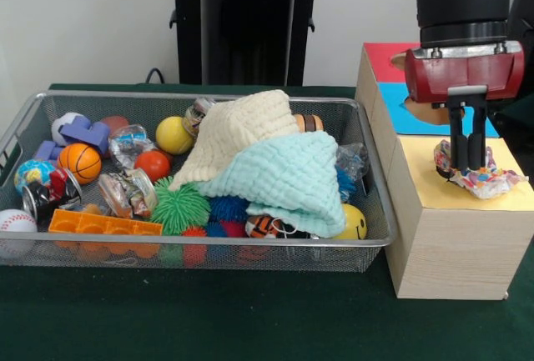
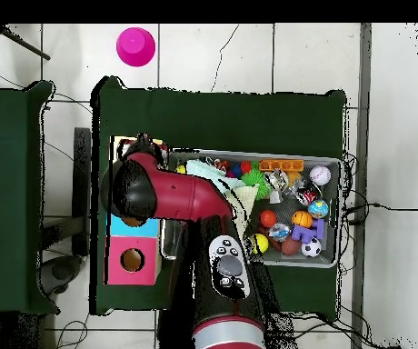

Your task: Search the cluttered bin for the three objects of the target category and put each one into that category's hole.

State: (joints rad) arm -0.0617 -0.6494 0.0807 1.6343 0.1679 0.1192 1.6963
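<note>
Dark green cloth covers the surface (image 1: 250, 319), and a pale wall stands behind it. At the right side of the front view the gripper (image 1: 468, 162) hangs at a tilt from the red and black arm (image 1: 464, 11) over a wooden box (image 1: 455, 236). Its two black fingers (image 1: 455, 140) stand close together, nearly shut, and touch a crumpled wrapped candy (image 1: 472, 176) with a colourful wrapper. The candy rests on the yellow panel (image 1: 467, 198) of the box top, directly under the gripper and touching the finger ends. Behind the gripper the box top turns blue (image 1: 399, 111) and then red (image 1: 382, 59); a round hole (image 1: 434, 111) shows in the blue part, half hidden by the red gripper body.

To the left of the gripper, just beside the box, sits a wire mesh bin (image 1: 200, 253), its rim lower than the box top. It is crowded: a cream knitted cloth (image 1: 238, 127) and a mint cloth (image 1: 288, 173) lie heaped at the end nearer the gripper, with a yellow smiley ball (image 1: 355, 223) below them. Farther off lie a green spiky ball (image 1: 179, 207), a small basketball (image 1: 80, 161), a baseball (image 1: 17, 221) and an orange block (image 1: 104, 226).

Open green surface runs along the front of the bin and box. From overhead, a pink cup (image 2: 135, 45) stands on the tiled floor (image 2: 249, 54), well apart from everything.
</note>
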